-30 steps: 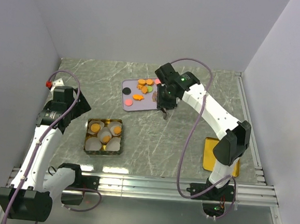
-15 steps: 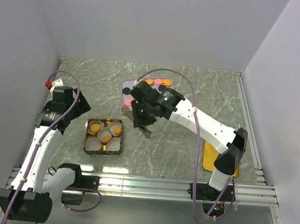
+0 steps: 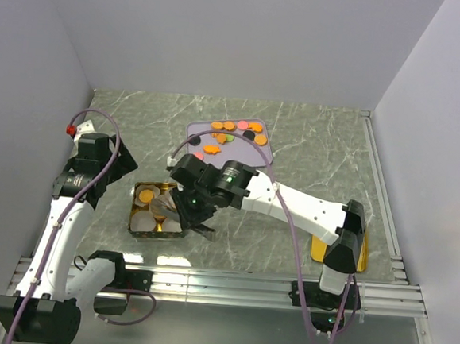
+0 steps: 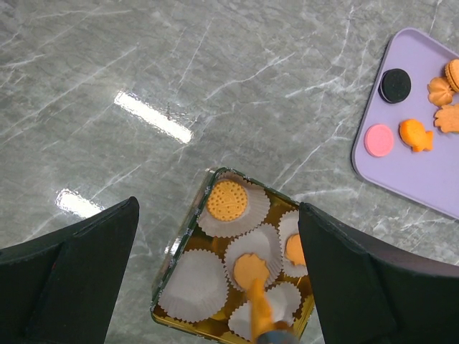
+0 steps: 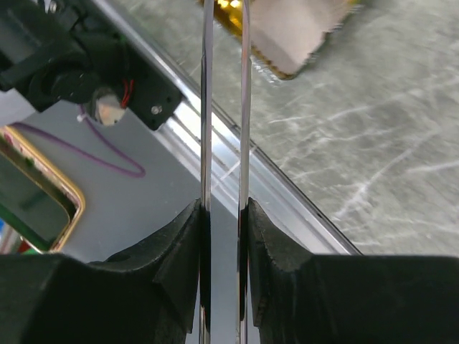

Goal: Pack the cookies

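Over the gold tin (image 4: pixel 176 247), at seven o'clock from the purple tray (image 3: pixel 259 154), the right gripper (image 5: pixel 224 215) pinches thin tweezers (image 5: pixel 206 107). The left gripper (image 4: pixel 219 215) gapes wide, empty. Cookies (image 3: pixel 217 137) lie on tray and in tin.

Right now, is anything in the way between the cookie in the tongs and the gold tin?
Nothing visible. The cookie in the tongs hangs right over a white paper cup in the tin.
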### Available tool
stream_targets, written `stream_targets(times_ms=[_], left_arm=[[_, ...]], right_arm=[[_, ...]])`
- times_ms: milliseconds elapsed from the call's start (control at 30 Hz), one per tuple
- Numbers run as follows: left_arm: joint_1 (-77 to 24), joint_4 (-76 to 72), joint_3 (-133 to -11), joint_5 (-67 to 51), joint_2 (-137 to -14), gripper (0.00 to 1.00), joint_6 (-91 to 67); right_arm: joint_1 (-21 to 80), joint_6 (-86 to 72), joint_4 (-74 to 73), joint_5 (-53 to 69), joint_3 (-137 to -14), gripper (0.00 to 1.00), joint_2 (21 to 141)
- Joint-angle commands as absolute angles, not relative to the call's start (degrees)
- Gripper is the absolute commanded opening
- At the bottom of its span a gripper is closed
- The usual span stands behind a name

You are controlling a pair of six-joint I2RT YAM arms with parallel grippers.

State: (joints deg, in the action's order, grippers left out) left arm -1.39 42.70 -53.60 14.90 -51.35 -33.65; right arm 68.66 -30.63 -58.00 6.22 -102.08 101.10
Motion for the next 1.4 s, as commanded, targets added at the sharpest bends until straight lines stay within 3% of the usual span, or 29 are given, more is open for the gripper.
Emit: stream_targets(times_ms=[0,567,833,1367], left_arm=[[-0.88,41.57,-53.79,15.38,-50.19,0.99,-33.22],[-0.44,41.57,-53.70,15.29,-49.92,0.98,-33.22],[-0.35,41.48,-53.70,15.12,-49.75,0.97,-33.22],[-0.18,41.22,-53.61,14.68,-49.66,0.97,-32.96]], right_arm=[[70.14,-27.60,-54.93,9.22,-105.72,0.12,103.62],[72.69,-26.01,-56.95,7.82,-114.43,0.13,114.87],[72.60,-26.98,-56.16,4.40,-111.54,0.33,114.44],[71.37,-26.72,-57.22,2.37,-114.25,0.51,114.78]])
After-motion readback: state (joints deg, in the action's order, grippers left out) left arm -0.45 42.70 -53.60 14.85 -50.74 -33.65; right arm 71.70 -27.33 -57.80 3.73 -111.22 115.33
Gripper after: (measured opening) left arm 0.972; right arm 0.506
